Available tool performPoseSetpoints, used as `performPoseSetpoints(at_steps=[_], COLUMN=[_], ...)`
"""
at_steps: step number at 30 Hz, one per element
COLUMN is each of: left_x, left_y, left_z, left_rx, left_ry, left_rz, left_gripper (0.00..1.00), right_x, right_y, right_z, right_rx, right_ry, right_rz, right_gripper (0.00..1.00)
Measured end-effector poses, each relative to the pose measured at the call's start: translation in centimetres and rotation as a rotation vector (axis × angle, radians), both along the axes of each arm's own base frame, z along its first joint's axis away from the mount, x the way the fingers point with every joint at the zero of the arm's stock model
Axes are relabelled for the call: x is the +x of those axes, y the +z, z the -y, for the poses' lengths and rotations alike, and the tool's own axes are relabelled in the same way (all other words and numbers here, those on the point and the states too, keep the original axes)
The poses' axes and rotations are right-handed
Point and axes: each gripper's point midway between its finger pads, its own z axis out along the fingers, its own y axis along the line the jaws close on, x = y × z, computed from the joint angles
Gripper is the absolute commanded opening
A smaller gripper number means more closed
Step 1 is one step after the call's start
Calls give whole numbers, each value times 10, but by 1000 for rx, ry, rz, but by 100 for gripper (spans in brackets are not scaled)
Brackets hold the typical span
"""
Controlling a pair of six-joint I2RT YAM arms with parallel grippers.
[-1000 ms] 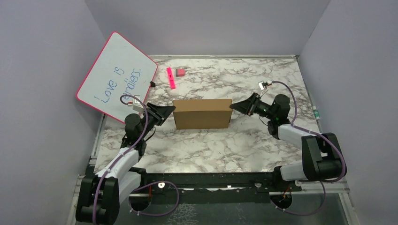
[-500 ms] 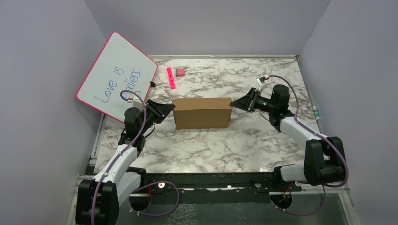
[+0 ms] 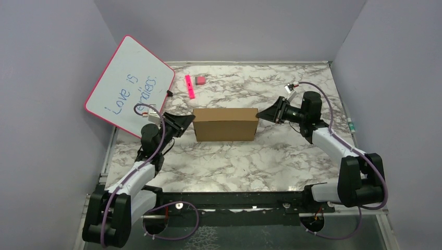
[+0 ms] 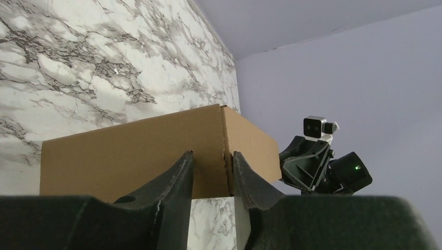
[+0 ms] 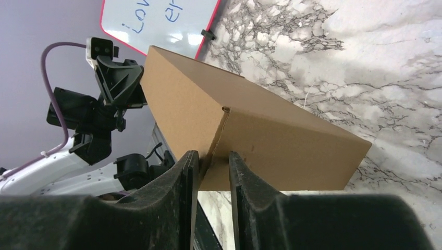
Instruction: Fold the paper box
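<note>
The paper box (image 3: 225, 125) is a closed brown cardboard box lying lengthwise in the middle of the marble table. My left gripper (image 3: 190, 124) is at its left end, fingertips at a corner. In the left wrist view the jaws (image 4: 212, 153) stand narrowly apart, with a vertical corner of the box (image 4: 135, 151) in the gap. My right gripper (image 3: 260, 115) is at the right end. In the right wrist view the jaws (image 5: 213, 152) are also narrowly apart, at a corner seam of the box (image 5: 271, 135). My left gripper pinches the corner of the box.
A pink-framed whiteboard (image 3: 130, 86) with blue writing leans at the back left, close behind my left arm. A pink marker (image 3: 190, 86) and a small pink block (image 3: 200, 80) lie behind the box. Purple walls enclose the table on three sides.
The box has shifted very slightly to the right. My right gripper has risen and moved back a little; my left gripper has hardly moved. Both stay at the box ends.
</note>
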Motion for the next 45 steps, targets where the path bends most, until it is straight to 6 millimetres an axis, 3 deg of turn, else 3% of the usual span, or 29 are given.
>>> performPoseSetpoints(at_steps=[7, 14, 17, 23, 26, 29, 32, 39, 45], left_x=[6, 9, 13, 16, 12, 5, -2, -18, -24], left_y=[13, 27, 50, 110, 122, 122, 110, 80, 83], left_z=[-1, -13, -20, -38, -51, -64, -79, -98, -108], left_rx=[74, 286, 399, 646, 759, 844, 900, 989, 1016], left_ry=[5, 17, 20, 50, 76, 111, 163, 246, 318], left_rz=[-13, -23, 40, 220, 271, 285, 260, 157, 150], left_gripper=[40, 62, 70, 89, 94, 95, 95, 95, 95], right_x=[16, 21, 10, -17, -28, -34, -34, -24, -9], right_y=[25, 59, 66, 81, 93, 103, 109, 87, 62], right_z=[4, 6, -1, -43, -62, -83, -107, -137, -143], right_rx=[-88, -159, -181, -233, -260, -304, -355, -529, -674], right_ry=[3, 20, 55, 204, 271, 336, 410, 544, 634], right_rz=[70, 208, 256, 397, 493, 597, 688, 788, 819], right_gripper=[50, 66, 77, 77, 78, 82, 98, 100, 100])
